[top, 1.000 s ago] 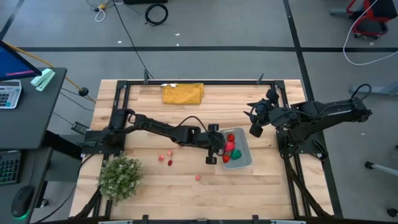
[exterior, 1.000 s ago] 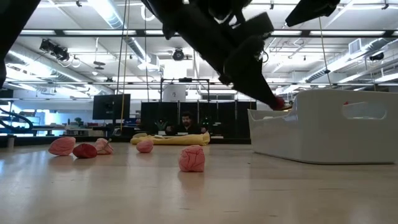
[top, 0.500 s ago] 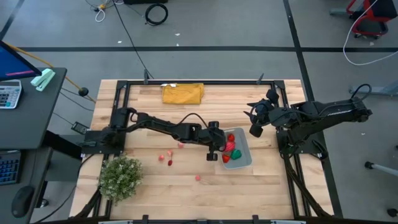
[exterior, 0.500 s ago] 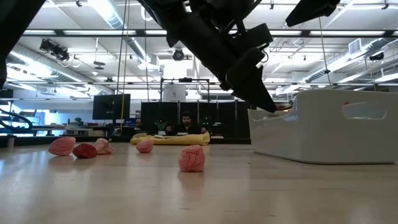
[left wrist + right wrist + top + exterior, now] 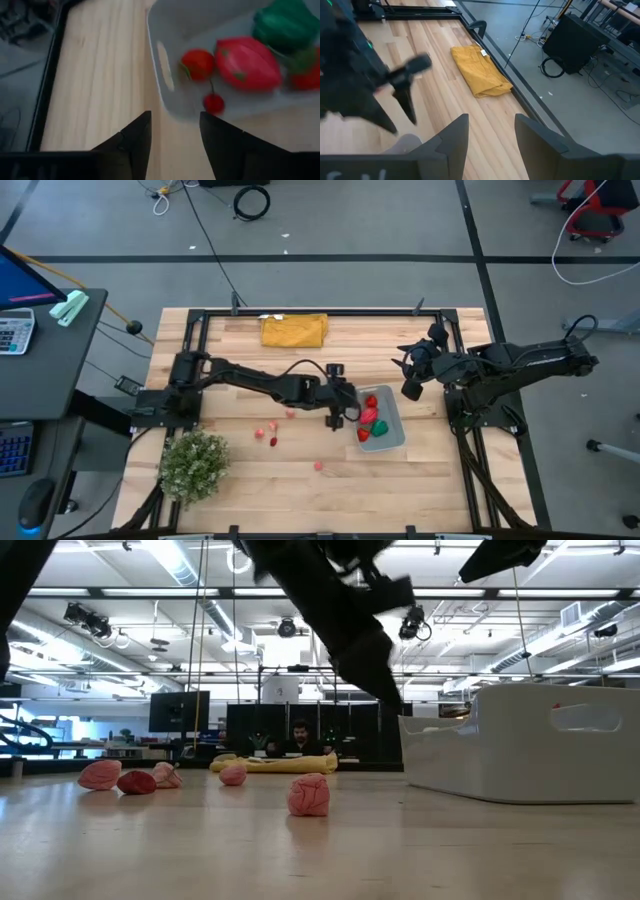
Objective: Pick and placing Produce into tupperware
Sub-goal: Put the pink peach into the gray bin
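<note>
Wooden slatted counter [image 5: 420,470] carries small pink, lumpy toy produce pieces [image 5: 309,794] (likely light, soft, best pinched across the middle) lying loose beside the pale blue-grey plastic tupperware [image 5: 392,426], where the left gripper [image 5: 334,418] hovers, fingers released and empty.

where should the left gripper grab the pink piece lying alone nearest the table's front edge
Across the middle of the small rounded pink produce piece, coming straight down from above. It lies alone on the bare wooden table, clear on every side, and in the low view it looks lumpy and roundish, so no side seems clearly better.
</note>
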`<state>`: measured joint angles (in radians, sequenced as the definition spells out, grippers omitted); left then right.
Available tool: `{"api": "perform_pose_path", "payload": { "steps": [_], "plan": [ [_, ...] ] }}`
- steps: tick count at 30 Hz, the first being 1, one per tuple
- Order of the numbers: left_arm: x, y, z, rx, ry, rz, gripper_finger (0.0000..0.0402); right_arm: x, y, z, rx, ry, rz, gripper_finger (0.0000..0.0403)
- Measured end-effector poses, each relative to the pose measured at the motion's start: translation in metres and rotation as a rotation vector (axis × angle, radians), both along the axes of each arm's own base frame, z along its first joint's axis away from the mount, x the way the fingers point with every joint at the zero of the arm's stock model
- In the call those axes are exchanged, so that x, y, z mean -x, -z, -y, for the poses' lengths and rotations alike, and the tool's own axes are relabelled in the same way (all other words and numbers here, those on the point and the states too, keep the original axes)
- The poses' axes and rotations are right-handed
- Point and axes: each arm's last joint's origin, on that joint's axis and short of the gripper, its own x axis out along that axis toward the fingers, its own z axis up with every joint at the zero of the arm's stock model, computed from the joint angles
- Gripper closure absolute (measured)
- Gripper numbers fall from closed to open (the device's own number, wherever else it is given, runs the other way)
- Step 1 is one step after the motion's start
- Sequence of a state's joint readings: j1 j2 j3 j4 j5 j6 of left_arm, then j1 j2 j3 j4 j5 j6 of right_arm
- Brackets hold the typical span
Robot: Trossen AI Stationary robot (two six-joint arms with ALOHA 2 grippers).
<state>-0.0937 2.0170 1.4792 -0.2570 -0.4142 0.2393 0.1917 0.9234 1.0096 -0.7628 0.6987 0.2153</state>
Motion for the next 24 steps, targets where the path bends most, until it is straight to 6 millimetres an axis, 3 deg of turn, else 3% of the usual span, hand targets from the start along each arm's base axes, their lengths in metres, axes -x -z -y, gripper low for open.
{"api": "perform_pose_path", "payload": {
  "steps": [5, 10, 14, 18, 24],
  "plan": [
    [0.031, -0.022, 0.011, 0.093, -0.101, -0.116, 0.0235, 0.000, 0.000, 0.000, 0.000, 0.000, 0.000, 0.0234],
    [0.067, -0.028, 0.018, 0.124, -0.217, -0.329, 0.0244, 0.000, 0.000, 0.000, 0.000, 0.000, -0.002, 0.0234],
    [0.084, -0.022, 0.021, 0.115, -0.277, -0.456, 0.0249, 0.000, 0.000, 0.000, 0.001, 0.000, -0.001, 0.0234],
    [0.093, -0.002, 0.025, 0.169, -0.279, -0.521, 0.0250, 0.000, 0.000, 0.000, 0.000, 0.000, 0.000, 0.0234],
    [0.097, 0.018, 0.032, 0.262, -0.211, -0.532, 0.0246, 0.000, 0.000, 0.000, -0.001, 0.001, 0.001, 0.0234]
  ]
}}
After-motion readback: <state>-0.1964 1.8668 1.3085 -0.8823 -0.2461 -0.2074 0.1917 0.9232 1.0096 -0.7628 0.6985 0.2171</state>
